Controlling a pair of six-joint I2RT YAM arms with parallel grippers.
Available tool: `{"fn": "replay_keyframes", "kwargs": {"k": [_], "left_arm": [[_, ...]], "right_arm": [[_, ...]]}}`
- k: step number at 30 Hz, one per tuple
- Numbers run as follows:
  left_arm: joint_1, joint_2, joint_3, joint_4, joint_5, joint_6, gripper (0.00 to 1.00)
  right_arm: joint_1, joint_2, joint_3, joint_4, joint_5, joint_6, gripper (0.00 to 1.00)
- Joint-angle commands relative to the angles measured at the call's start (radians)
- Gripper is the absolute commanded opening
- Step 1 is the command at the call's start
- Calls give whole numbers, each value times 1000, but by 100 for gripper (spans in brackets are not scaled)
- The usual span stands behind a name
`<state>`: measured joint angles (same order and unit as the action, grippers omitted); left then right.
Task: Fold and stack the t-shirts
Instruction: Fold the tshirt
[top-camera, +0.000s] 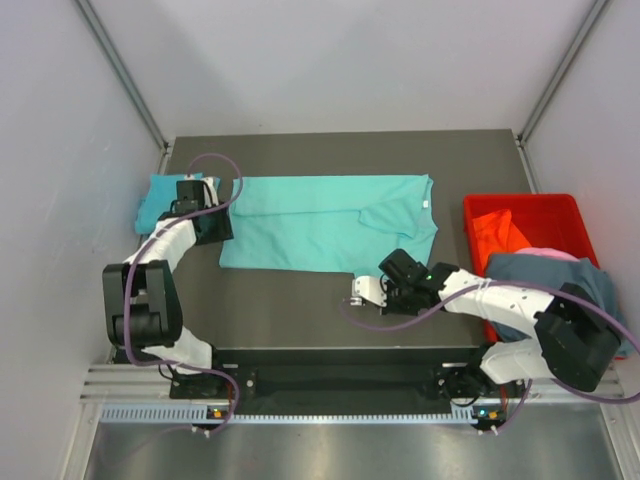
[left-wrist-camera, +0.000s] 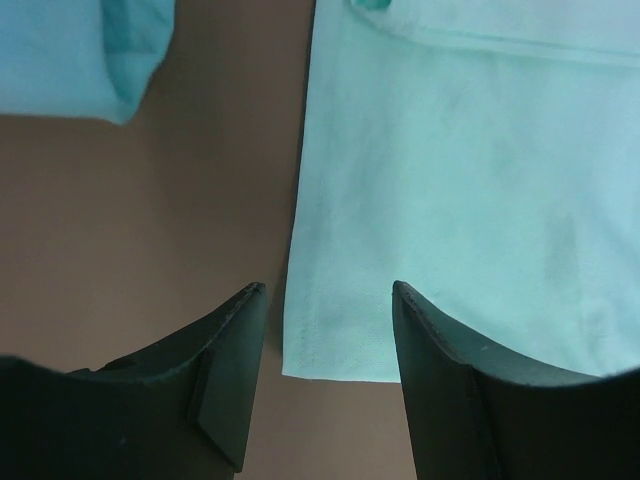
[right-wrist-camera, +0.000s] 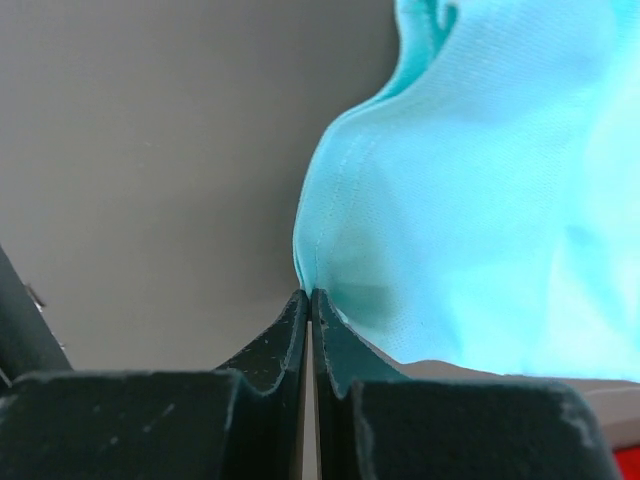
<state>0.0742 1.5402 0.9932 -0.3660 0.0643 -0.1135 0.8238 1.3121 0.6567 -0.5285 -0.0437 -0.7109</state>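
Right gripper (right-wrist-camera: 311, 300) is clamped tight on the near hem of the mint shirt (top-camera: 320, 225), though the bite looks like a sliver right at the tips. Left gripper (left-wrist-camera: 325, 300) is parted and grasping nothing. It hovers astride the shirt's near left corner, one finger over bare table (top-camera: 300, 310), the other over cloth. The mint shirt lies spread mid-table, with a sleeve turned in on the right side. The cyan shirt (top-camera: 160, 203) sits folded at far left, just beside the left gripper. The grey shirt (top-camera: 545, 268) hangs over the crate (top-camera: 520, 200) on the right. Risks as I read it: the thin right pinch slips once it lifts or drags, and the fold goes lopsided. If left drops and closes off-line, it misses the corner or grabs only a wisp of edge. Lifting on one side alone would skew the shirt across the table. A wide left swing could snag the cyan shirt and undo it.
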Motion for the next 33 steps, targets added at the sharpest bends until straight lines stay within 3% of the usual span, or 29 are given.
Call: {"fn": "replay_keyframes", "kwargs": {"k": [1,11,33], "left_arm": [[19,38,13,-34,37,-52,58],[38,66,18,-117,45,-68,52],[39,41,-41,-211,54,-38,50]], "right_arm": [[20,-39,57,25,39,8,0],[18,-34,52,53,87,-1,0],[12,19,89,81,99,-10,0]]}}
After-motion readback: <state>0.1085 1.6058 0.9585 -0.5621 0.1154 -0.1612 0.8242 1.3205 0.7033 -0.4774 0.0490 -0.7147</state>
